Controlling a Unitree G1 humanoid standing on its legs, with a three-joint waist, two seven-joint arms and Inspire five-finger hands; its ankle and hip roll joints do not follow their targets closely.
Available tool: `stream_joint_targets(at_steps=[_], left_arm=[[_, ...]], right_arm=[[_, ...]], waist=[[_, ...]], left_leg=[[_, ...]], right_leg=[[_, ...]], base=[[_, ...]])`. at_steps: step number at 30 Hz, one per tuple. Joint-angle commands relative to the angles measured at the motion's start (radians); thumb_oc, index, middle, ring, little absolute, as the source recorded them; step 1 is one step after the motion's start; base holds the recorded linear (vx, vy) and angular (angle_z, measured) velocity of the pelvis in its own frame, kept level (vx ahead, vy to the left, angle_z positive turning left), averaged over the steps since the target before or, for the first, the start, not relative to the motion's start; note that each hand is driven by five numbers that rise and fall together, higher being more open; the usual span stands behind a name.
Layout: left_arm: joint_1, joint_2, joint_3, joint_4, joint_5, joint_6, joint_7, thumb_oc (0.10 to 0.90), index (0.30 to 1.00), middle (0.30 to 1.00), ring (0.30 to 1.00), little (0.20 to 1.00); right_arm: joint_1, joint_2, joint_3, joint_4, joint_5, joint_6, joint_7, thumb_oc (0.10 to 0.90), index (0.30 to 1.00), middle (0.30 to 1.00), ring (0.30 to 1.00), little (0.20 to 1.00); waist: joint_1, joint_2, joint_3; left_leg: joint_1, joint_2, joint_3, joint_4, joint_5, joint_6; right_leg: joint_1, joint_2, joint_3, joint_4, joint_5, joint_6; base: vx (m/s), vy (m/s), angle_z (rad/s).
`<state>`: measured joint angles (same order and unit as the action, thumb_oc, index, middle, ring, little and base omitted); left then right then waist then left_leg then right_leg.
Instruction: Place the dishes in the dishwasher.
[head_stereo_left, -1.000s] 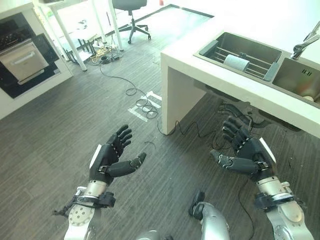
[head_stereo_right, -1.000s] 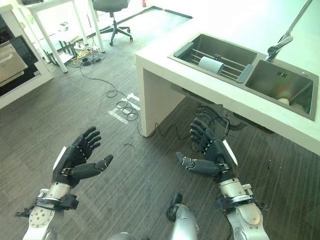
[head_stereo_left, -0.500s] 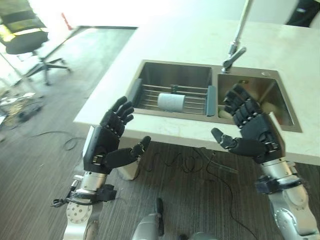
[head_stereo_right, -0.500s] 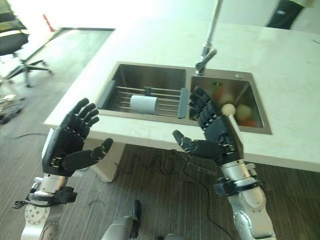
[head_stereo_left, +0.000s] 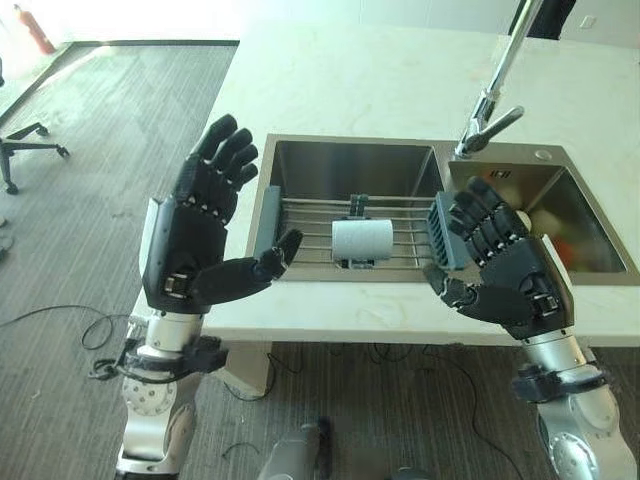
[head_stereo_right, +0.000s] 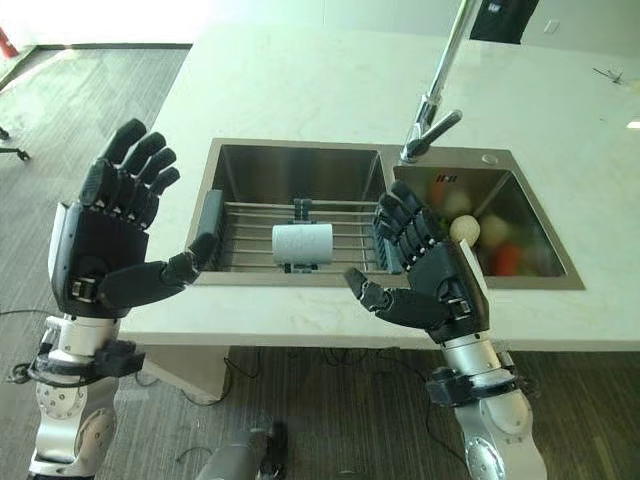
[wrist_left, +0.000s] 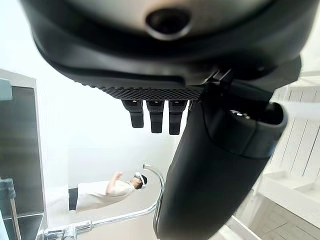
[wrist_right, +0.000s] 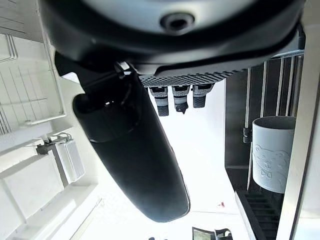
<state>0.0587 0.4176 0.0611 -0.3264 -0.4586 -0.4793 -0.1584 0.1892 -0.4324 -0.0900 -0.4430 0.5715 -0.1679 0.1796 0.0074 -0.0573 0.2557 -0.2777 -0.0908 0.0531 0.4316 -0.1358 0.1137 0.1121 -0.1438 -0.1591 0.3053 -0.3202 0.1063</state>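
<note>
Facing a pale tabletop (head_stereo_left: 400, 90) with a double steel sink (head_stereo_right: 300, 165) set into it, the robot holds both dark hands raised and empty, palms turned toward each other. Its left hand (head_stereo_left: 195, 240) hangs released at the near left corner of the sink, fingers straight and spread, thumb reaching toward the basin. Its right hand (head_stereo_right: 430, 280) hovers over the sink's front edge, fingers loosely extended and grasping nothing. Between the two hands, a white cup (head_stereo_right: 302, 243) lies on its side on a wire rack (head_stereo_right: 255, 215) spanning the left basin, untouched by either hand. Just beyond the right hand, the right basin holds several rounded items (head_stereo_right: 470, 225), white, red and orange, too blurred to identify with confidence. A chrome faucet (head_stereo_left: 492, 105) rises behind the divider, past the right hand's fingertips. In the left wrist view, a person (wrist_left: 102, 192) in white stands behind the tap.
</note>
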Motion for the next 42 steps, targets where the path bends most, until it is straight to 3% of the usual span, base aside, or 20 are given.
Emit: stream_joint_targets(at_steps=[1,4,7,8,9,11,13,16,25,33,37,39,41,42], left_arm=[[-0.021,0.037,0.014,-0.119,0.02,-0.102,0.01,0.8,0.9,0.9,0.9,0.9],[-0.036,0.045,0.003,-0.131,0.003,-0.071,-0.019,0.8,0.9,0.9,0.9,0.9],[-0.03,0.046,-0.017,-0.14,0.042,-0.067,-0.045,0.8,0.9,0.9,0.9,0.9],[-0.037,0.058,-0.035,-0.136,0.09,-0.048,-0.036,0.8,0.9,0.9,0.9,0.9],[-0.046,0.078,-0.03,-0.125,0.098,-0.033,-0.01,0.8,0.9,0.9,0.9,0.9],[-0.055,0.098,-0.019,-0.107,0.093,-0.038,0.015,0.8,0.9,0.9,0.9,0.9],[-0.068,0.106,0.0,-0.1,0.086,-0.015,0.052,0.8,0.9,0.9,0.9,0.9],[-0.084,0.092,-0.028,-0.096,0.152,0.009,0.104,0.8,0.9,0.9,0.9,0.9],[-0.113,0.147,-0.023,-0.063,0.24,0.084,0.089,0.8,0.9,0.9,0.9,0.9],[-0.169,0.25,-0.006,-0.039,0.376,0.11,0.092,0.8,0.9,0.9,0.9,0.9],[-0.248,0.363,-0.018,0.013,0.442,0.186,0.088,0.8,0.9,0.9,0.9,0.9],[-0.289,0.437,-0.011,0.04,0.477,0.269,0.016,0.8,0.9,0.9,0.9,0.9],[-0.303,0.463,-0.014,0.049,0.493,0.294,-0.009,0.8,0.9,0.9,0.9,0.9],[-0.355,0.544,-0.036,0.09,0.49,0.372,-0.072,0.8,0.9,0.9,0.9,0.9]], right_arm=[[-0.096,-0.016,-0.02,-0.054,0.026,-0.067,-0.014,0.8,0.9,0.9,0.9,0.9],[-0.102,-0.008,-0.009,-0.039,0.028,-0.044,-0.019,0.8,0.9,0.9,0.9,0.9],[-0.102,0.011,0.011,-0.032,0.031,-0.062,-0.02,0.8,0.9,0.9,0.9,0.9],[-0.111,0.02,0.032,-0.017,0.023,-0.084,-0.013,0.8,0.9,0.9,0.9,0.9],[-0.115,0.014,0.04,-0.009,0.048,-0.098,0.005,0.8,0.9,0.9,0.9,0.9],[-0.137,0.015,0.054,0.001,0.05,-0.095,0.019,0.8,0.9,0.9,0.9,0.9],[-0.158,0.011,0.067,0.007,0.031,-0.075,0.033,0.8,0.9,0.9,0.9,0.9],[-0.198,-0.043,0.071,0.001,0.012,-0.027,0.008,0.8,0.9,0.9,0.9,0.9],[-0.213,-0.094,0.04,-0.012,0.016,0.008,0.012,0.8,0.9,0.9,0.9,0.9],[-0.237,-0.114,0.036,0.0,0.01,0.062,0.015,0.8,0.9,0.9,0.9,0.9],[-0.26,-0.133,0.043,0.013,0.011,0.098,0.027,0.8,0.9,0.9,0.9,0.9],[-0.266,-0.155,0.036,0.02,0.015,0.128,0.044,0.8,0.9,0.9,0.9,0.9],[-0.268,-0.164,0.034,0.021,0.017,0.136,0.049,0.8,0.9,0.9,0.9,0.9],[-0.285,-0.192,0.038,0.029,0.026,0.151,0.056,0.8,0.9,0.9,0.9,0.9]], waist=[[0.039,0.023,-0.096],[0.049,0.01,-0.097],[0.039,0.021,-0.078],[0.042,0.022,-0.056],[0.051,0.015,-0.05],[0.049,0.011,-0.045],[0.039,0.013,-0.047],[0.028,0.013,-0.08],[-0.014,0.058,-0.1],[-0.042,0.087,-0.124],[-0.06,0.103,-0.136],[-0.07,0.112,-0.144],[-0.073,0.114,-0.145],[-0.082,0.123,-0.146]], left_leg=[[0.103,0.107,-0.03,-0.132,-0.051,-0.131],[0.093,0.091,-0.04,-0.132,-0.053,-0.105],[0.108,0.09,-0.082,-0.132,-0.061,-0.082],[0.116,0.097,-0.081,-0.132,-0.062,-0.088],[0.118,0.107,-0.059,-0.132,-0.066,-0.101],[0.133,0.123,-0.031,-0.132,-0.083,-0.111],[0.142,0.153,-0.005,-0.132,-0.09,-0.122],[0.153,0.216,0.073,-0.132,-0.091,-0.155],[0.179,0.253,0.092,-0.132,-0.083,-0.192],[0.196,0.248,0.091,-0.132,-0.09,-0.201],[0.209,0.242,0.103,-0.132,-0.1,-0.198],[0.216,0.238,0.109,-0.132,-0.104,-0.197],[0.218,0.237,0.111,-0.132,-0.105,-0.197],[0.227,0.235,0.119,-0.132,-0.113,-0.198]], right_leg=[[-0.128,0.0,-0.028,-0.005,0.104,0.036],[-0.101,0.012,-0.035,-0.005,0.115,0.04],[-0.096,0.052,-0.057,-0.005,0.28,0.055],[-0.142,0.013,-0.065,-0.005,0.27,0.04],[-0.191,-0.048,-0.071,-0.005,0.243,0.047],[-0.251,-0.09,-0.06,-0.005,0.271,0.066],[-0.278,-0.085,-0.04,-0.005,0.233,0.086],[-0.269,-0.078,-0.073,-0.005,0.187,0.071],[-0.225,-0.06,-0.096,-0.005,0.143,0.041],[-0.219,-0.061,-0.089,-0.005,0.141,0.042],[-0.213,-0.061,-0.078,-0.005,0.14,0.048],[-0.21,-0.058,-0.069,-0.005,0.138,0.051],[-0.21,-0.058,-0.066,-0.005,0.138,0.052],[-0.205,-0.058,-0.06,-0.005,0.134,0.057]], base=[[0.08,0.189,0.08],[0.09,0.149,-0.03],[0.08,0.016,-0.02],[0.01,-0.291,-0.44],[0.0,-0.393,-0.54],[0.04,-0.332,-0.6],[0.09,-0.286,-0.32],[0.11,-0.344,0.14],[0.03,-0.104,0.08],[-0.01,0.026,-0.04],[-0.01,0.112,-0.07],[0.03,0.125,-0.05],[0.02,0.082,-0.13],[0.01,0.101,-0.07]])
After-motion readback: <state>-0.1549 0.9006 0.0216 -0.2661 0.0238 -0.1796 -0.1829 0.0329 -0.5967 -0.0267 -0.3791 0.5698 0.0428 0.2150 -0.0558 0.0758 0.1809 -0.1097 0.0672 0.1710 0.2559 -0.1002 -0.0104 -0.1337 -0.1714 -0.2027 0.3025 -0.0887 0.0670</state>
